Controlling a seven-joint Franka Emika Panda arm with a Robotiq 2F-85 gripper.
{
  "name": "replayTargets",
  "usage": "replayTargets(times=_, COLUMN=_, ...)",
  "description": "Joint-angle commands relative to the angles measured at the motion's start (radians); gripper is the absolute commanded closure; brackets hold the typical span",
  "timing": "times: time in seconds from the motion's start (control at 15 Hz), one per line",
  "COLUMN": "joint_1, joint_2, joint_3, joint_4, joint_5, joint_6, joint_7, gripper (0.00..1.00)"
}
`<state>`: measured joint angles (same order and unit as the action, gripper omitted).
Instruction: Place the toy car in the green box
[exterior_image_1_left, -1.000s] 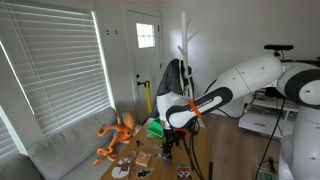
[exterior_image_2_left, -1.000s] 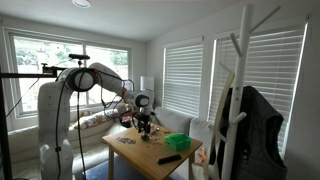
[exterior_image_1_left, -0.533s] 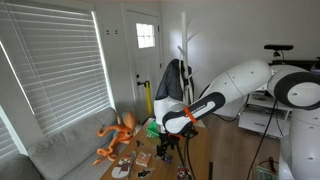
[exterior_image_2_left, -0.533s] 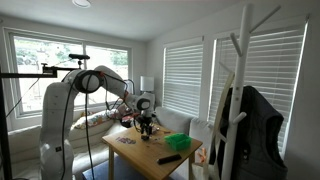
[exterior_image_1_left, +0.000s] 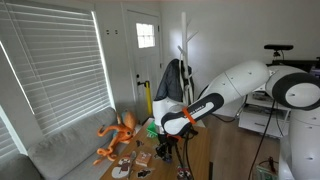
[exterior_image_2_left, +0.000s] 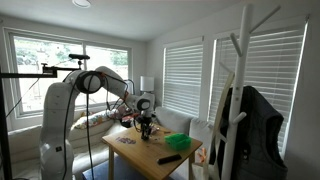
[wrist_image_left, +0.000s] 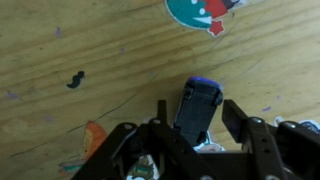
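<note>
A: Logging step in hand: grasp, not yet closed. In the wrist view the blue toy car sits on the wooden table, squarely between the jaws of the gripper. The jaws are spread, with a sliver of table showing beside the car, so nothing is held.

B: Past the jaws?

A: A teal-and-red round piece lies ahead of the fingertips, apart from the car. The green box is farther off to one side of the jaws, on the same table and outside the wrist view.

B: Next move?

A: Judgement: clench across the car's sides, lift clear, carry it sideways to the box and let go inside.

B: Against earlier frames?

A: A second ago the arm stood higher. Half a second ago it was already down, with hardly any change since.
</note>
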<state>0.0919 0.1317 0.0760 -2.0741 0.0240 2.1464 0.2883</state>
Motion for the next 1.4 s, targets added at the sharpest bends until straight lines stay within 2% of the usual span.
replayTargets(times=0.0, joint_1=-0.005, joint_2=-0.021, joint_3=-0.011, joint_4=-0.001, joint_5=0.014, joint_6=-0.022, joint_7=0.012, gripper=0.7)
replayTargets(times=0.2, joint_1=-0.02, joint_2=-0.056, joint_3=-0.019, joint_4=-0.026, joint_5=0.043, joint_6=-0.06, joint_7=-0.027, gripper=0.9)
replayTargets(times=0.33, joint_1=-0.03, joint_2=-0.157, joint_3=-0.022, joint_4=-0.049, joint_5=0.054, joint_6=-0.052, joint_7=-0.088, gripper=0.9)
replayTargets(times=0.4, joint_1=-0.026, joint_2=-0.213, joint_3=-0.025, joint_4=-0.065, joint_5=-0.028, joint_6=-0.026, joint_7=-0.093, gripper=0.9)
replayTargets(times=0.53, joint_1=-0.035, joint_2=-0.291, joint_3=-0.029, joint_4=-0.068, joint_5=-0.09, joint_6=-0.042, joint_7=-0.106, gripper=0.9)
replayTargets(times=0.6, joint_1=-0.031, joint_2=-0.171, joint_3=-0.022, joint_4=-0.008, joint_5=-0.044, joint_6=-0.036, joint_7=-0.081, gripper=0.65)
replayTargets(times=0.73, joint_1=-0.038, joint_2=-0.253, joint_3=-0.022, joint_4=-0.024, joint_5=-0.065, joint_6=-0.047, joint_7=-0.094, gripper=0.65)
replayTargets(times=0.8, joint_1=-0.039, joint_2=-0.276, joint_3=-0.022, joint_4=-0.035, joint_5=-0.067, joint_6=-0.049, joint_7=-0.097, gripper=0.9)
replayTargets(times=0.87, joint_1=-0.059, joint_2=-0.27, joint_3=-0.018, joint_4=-0.047, joint_5=-0.152, joint_6=0.028, joint_7=-0.037, gripper=0.9)
replayTargets(times=0.93, joint_1=-0.079, joint_2=-0.255, joint_3=-0.026, joint_4=-0.044, joint_5=-0.236, joint_6=0.074, joint_7=-0.039, gripper=0.9)
replayTargets(times=1.13, joint_1=-0.142, joint_2=-0.195, joint_3=-0.066, joint_4=-0.041, joint_5=-0.451, joint_6=0.188, joint_7=-0.039, gripper=0.9)
replayTargets(times=1.33, joint_1=-0.191, joint_2=-0.117, joint_3=-0.108, joint_4=-0.022, joint_5=-0.7, joint_6=0.258, joint_7=0.051, gripper=0.9)
